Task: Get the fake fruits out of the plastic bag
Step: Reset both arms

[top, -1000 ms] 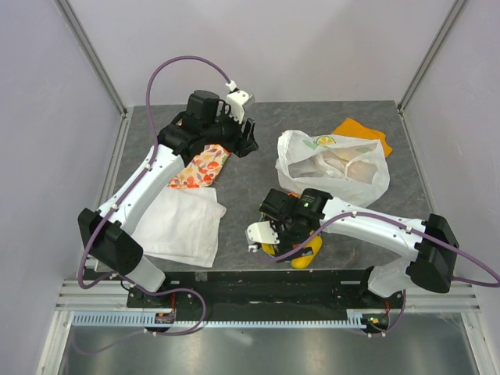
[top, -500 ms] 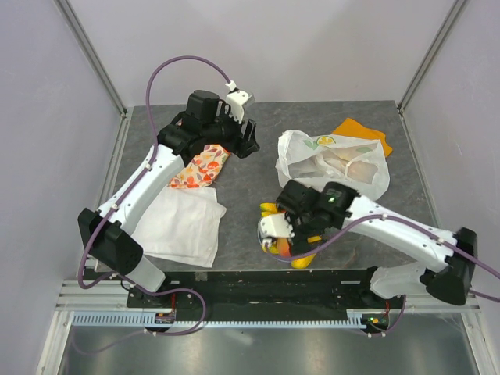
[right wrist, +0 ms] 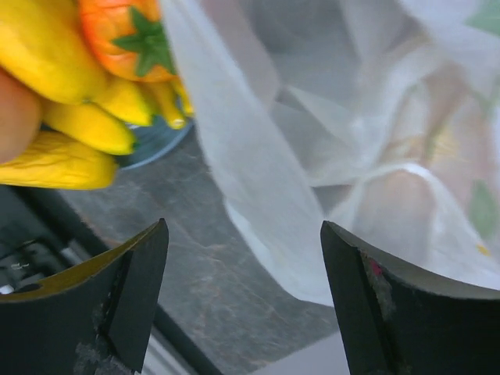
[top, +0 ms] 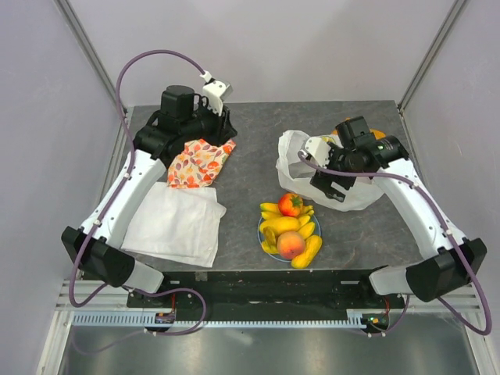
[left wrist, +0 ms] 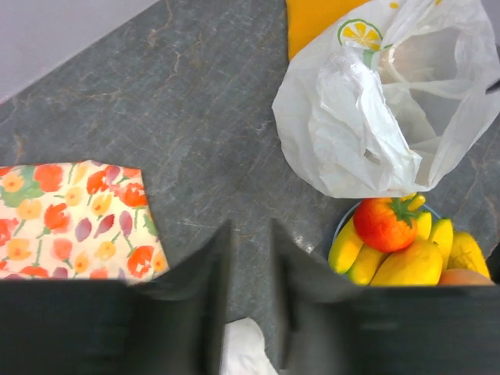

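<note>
The glossy plastic fake fruits [top: 289,231] (yellow bananas, a peach, a red-orange one with a green top) lie heaped on the round light-blue plate [right wrist: 160,139] near the front edge of the grey table [top: 250,156], just beside the crinkly white plastic bag [top: 291,160]. The right tool [right wrist: 244,250] hangs over the bag, fingers spread wide and empty. The left tool [left wrist: 248,242] shows a narrow gap, pinching nothing, near the orange floral cloth [top: 199,164]

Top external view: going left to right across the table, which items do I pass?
White cloth → fake fruits piled together → plastic bag. The floral cloth overlaps the white cloth's span, so it is left out.
</note>
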You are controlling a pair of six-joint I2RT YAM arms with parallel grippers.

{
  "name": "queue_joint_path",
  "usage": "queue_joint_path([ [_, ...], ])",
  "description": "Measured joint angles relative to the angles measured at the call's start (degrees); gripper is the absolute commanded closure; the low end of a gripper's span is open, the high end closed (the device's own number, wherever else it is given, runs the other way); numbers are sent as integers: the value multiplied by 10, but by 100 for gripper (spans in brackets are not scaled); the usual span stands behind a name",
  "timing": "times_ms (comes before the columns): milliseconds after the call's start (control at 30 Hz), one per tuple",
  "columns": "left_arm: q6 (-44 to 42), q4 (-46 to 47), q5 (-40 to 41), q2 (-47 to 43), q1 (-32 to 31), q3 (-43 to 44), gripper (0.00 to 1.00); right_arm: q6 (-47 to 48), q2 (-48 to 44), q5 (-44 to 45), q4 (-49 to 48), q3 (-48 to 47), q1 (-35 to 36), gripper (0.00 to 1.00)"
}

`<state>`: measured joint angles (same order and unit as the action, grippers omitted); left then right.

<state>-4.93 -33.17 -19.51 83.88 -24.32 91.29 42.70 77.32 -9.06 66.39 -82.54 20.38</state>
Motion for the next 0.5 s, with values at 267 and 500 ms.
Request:
queue_joint_path([
  [267, -16, -11, 0, -12, 20, -2, 98, 12, 85, -122, 78, 16, -24, 100],
  [500, -16, -15, 0, -18, 55, -24, 98, -34, 250, -95, 14, 16, -76, 100],
])
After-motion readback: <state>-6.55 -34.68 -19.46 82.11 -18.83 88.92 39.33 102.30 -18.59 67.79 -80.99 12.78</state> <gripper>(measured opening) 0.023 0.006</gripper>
